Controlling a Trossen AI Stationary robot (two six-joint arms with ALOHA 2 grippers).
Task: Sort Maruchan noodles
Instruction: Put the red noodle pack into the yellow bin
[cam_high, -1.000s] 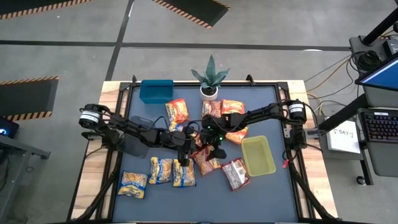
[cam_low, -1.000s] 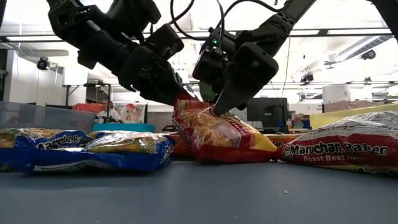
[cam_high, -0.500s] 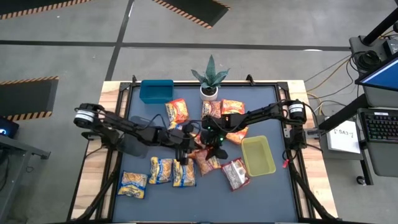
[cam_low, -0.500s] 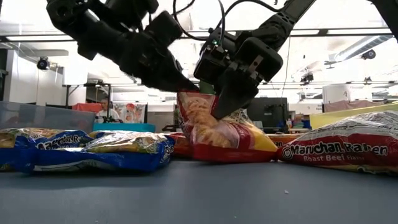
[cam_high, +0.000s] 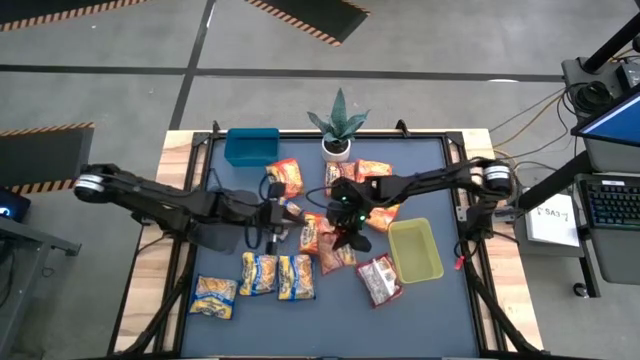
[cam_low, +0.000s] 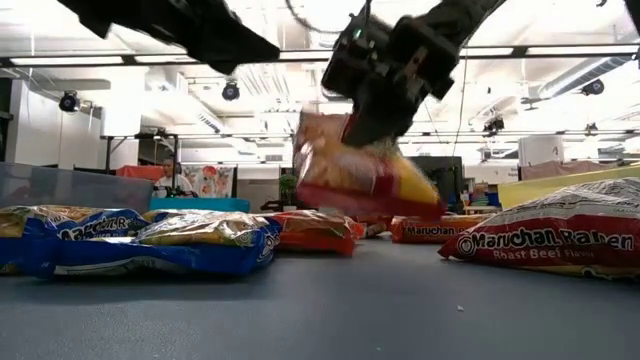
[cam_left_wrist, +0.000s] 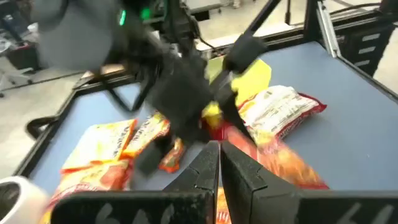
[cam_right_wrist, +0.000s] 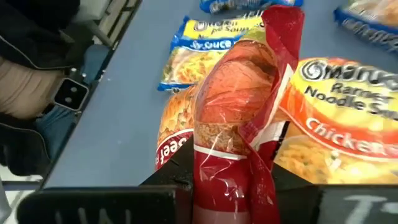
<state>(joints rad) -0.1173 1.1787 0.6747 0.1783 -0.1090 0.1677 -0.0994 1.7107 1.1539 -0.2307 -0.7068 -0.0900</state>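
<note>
The right gripper (cam_high: 343, 222) pinches a red crinkly plastic ramen packet (cam_low: 360, 170) by its end seal, lifted above table centre. Light, slippery, brittle inside. The left gripper (cam_high: 283, 213), at nine o'clock beside it, has its fingers pressed together.

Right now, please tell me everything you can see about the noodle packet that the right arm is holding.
The red packet is crinkly plastic, red and orange with a yellow corner. The right end effector pinches its upper edge, so it hangs tilted, lifted clear of the blue table, above the other packets near the table's middle. Nothing else touches it; the left end effector is shut beside it.
</note>
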